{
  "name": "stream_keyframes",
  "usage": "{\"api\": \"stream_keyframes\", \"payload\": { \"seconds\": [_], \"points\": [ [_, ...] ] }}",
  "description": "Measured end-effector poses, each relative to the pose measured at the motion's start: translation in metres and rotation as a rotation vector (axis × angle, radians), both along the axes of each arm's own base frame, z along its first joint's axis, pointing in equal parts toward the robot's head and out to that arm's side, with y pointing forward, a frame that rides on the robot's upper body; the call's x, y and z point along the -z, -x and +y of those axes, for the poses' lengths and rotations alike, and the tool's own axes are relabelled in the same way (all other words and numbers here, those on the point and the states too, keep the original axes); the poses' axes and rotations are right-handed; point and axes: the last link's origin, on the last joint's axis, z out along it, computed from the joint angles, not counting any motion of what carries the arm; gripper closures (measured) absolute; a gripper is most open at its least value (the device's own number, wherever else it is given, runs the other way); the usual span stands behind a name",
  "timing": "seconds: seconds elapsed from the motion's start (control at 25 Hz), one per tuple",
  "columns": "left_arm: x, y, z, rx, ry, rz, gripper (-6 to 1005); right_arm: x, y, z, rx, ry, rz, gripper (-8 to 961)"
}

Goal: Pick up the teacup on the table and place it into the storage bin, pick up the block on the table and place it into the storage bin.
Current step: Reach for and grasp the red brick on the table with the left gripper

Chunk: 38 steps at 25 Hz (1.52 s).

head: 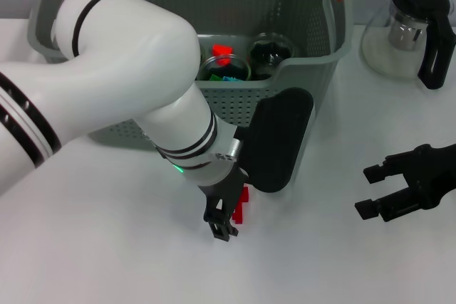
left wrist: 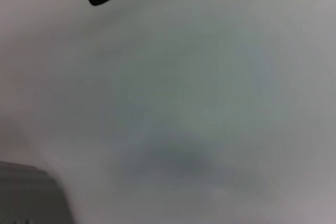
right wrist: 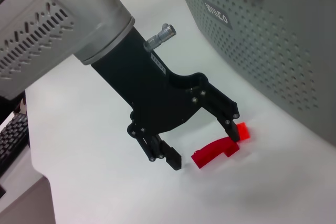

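Red block (right wrist: pixel 220 149) on the table (head: pixel 107 261), just beside our left gripper (right wrist: pixel 202 142), jaws apart, one finger touching it | could nudge it away when closing | right gripper (head: pixel 372 190) open, idle | storage bin (head: pixel 313 69) behind

A plain white table (head: pixel 107 247) fills the scene under even light.

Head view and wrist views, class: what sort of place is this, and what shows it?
Probably a robot test bench, not a home: a bare white table, a grey basket for sorting, a glass jug, and a keyboard beside the table.
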Motion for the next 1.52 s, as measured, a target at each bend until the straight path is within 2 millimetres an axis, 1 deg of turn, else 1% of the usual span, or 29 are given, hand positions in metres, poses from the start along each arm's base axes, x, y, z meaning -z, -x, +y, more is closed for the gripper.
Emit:
{"api": "stream_keyframes", "payload": {
  "seconds": [0.64, 1.52],
  "points": [
    [0.0039, 0.0026, 0.0039, -0.003, -0.005, 0.011, 95, 0.0011, 0.0004, 0.0017, -0.005, -0.009, -0.002, 30],
    [0.0046, 0.0056, -0.0022, -0.008, 0.037, 0.047, 95, 0.001, 0.0004, 0.0029, -0.009, -0.017, -0.002, 31]
  ]
}}
